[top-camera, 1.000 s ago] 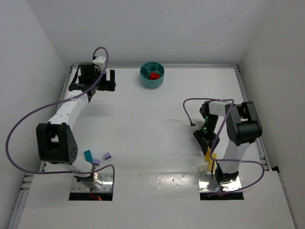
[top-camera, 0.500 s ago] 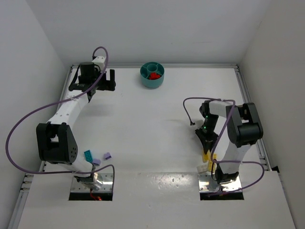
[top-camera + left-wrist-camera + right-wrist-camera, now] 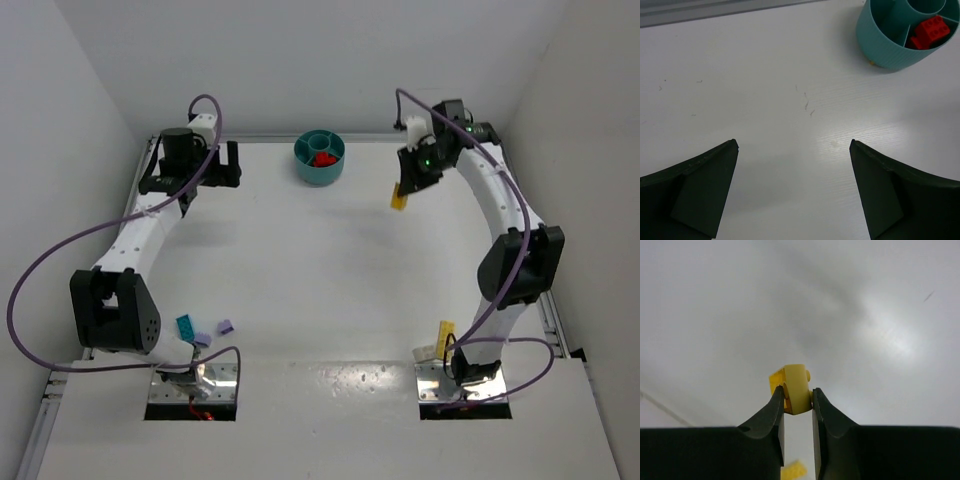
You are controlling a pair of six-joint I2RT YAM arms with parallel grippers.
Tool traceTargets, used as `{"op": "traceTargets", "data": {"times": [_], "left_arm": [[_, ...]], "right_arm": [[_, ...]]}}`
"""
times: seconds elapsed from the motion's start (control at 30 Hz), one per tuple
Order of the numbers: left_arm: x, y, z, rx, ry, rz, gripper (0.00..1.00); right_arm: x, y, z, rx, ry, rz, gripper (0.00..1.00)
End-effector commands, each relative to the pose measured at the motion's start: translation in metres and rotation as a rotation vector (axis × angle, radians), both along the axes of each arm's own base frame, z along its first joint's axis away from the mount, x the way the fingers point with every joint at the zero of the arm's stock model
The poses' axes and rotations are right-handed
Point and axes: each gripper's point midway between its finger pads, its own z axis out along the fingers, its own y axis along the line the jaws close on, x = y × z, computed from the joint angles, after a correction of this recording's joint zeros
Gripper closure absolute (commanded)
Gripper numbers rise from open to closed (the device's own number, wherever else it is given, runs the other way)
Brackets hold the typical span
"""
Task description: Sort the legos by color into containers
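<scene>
bowl point(image 3: 320, 158), top centre of the overhead frame: red bricks point(image 3: 323, 158) in one compartment, no other colour seen inside.
right jaws: clamped on a yellow brick point(image 3: 797, 389), aloft right of the bowl, not yet over it.
left jaws: wide apart, holding nothing.
left on the desk point(image 3: 300, 270), lower frame: teal brick point(image 3: 185, 325), purple bricks point(image 3: 225, 326), second yellow brick point(image 3: 445, 330).
judged under half done.

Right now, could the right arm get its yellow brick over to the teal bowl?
Probably yes. The right fingers, shut on the yellow brick, hang right of the bowl in the top view, only bare table between; the left arm is on the bowl's other side.
</scene>
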Motion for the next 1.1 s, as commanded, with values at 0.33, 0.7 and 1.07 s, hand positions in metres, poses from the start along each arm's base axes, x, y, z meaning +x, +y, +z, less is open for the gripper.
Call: {"op": "traceTargets", "data": {"times": [0.33,0.7,1.07], "left_arm": [[-0.004,0.008,0.029,-0.048,-0.078,0.045,0.00],[0.010,0.005,0.012,-0.093,-0.028,0.070,0.00],[0.012,0.006,0.008,-0.128,-0.021,0.086,0.00]], "right_arm": [[0.217,0.100,0.104,0.145,-0.710,-0.078,1.00],[0.252,0.169,0.106,0.126,-0.960,-0.027,1.00],[0.271,0.187,0.057,0.035,-0.980,-0.050,1.00]]}}
